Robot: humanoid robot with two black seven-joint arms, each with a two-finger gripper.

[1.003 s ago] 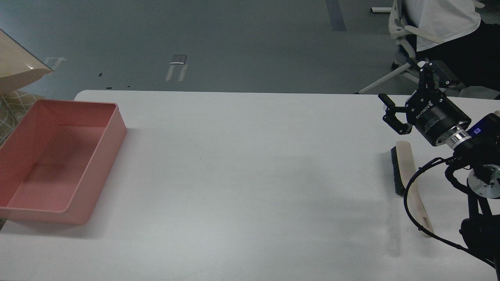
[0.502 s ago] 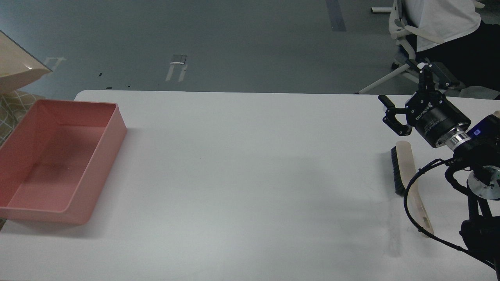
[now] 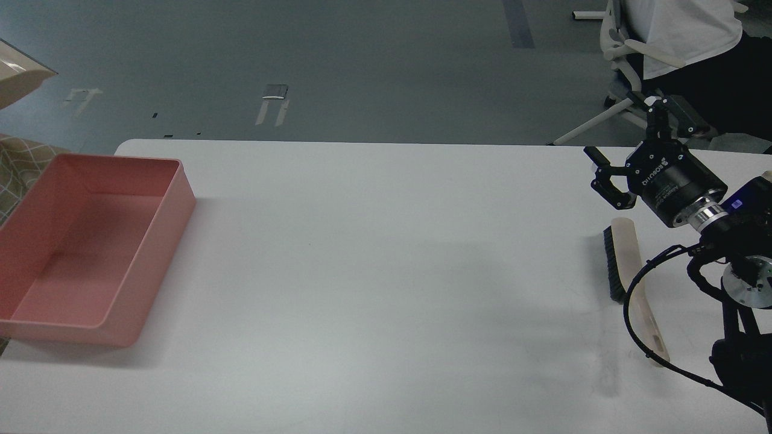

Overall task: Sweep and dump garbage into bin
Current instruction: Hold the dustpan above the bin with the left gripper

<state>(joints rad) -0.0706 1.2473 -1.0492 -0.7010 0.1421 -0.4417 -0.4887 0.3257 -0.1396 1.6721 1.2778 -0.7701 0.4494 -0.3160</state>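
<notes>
The pink bin [image 3: 178,202] stands on the left end of the white table [image 3: 386,277], and I see nothing inside it. No garbage shows anywhere in the head view. My right gripper [image 3: 628,134] hovers above the table's far right side, open and empty, with one finger [image 3: 596,156] toward the table and the other raised. The beige brush [image 3: 628,265] with dark bristles lies flat on the table just below and in front of that gripper, apart from it. My left gripper is out of view.
A corner of the beige dustpan [image 3: 18,77] pokes in at the top left edge, above and behind the bin. Someone on a white office chair [image 3: 627,60] sits past the table's far right corner. A patterned surface [image 3: 18,163] lies left of the bin.
The dustpan corner at top left has risen and pulled back toward the frame edge, and its shadow over the bin has faded. The right gripper and brush have stayed put.
</notes>
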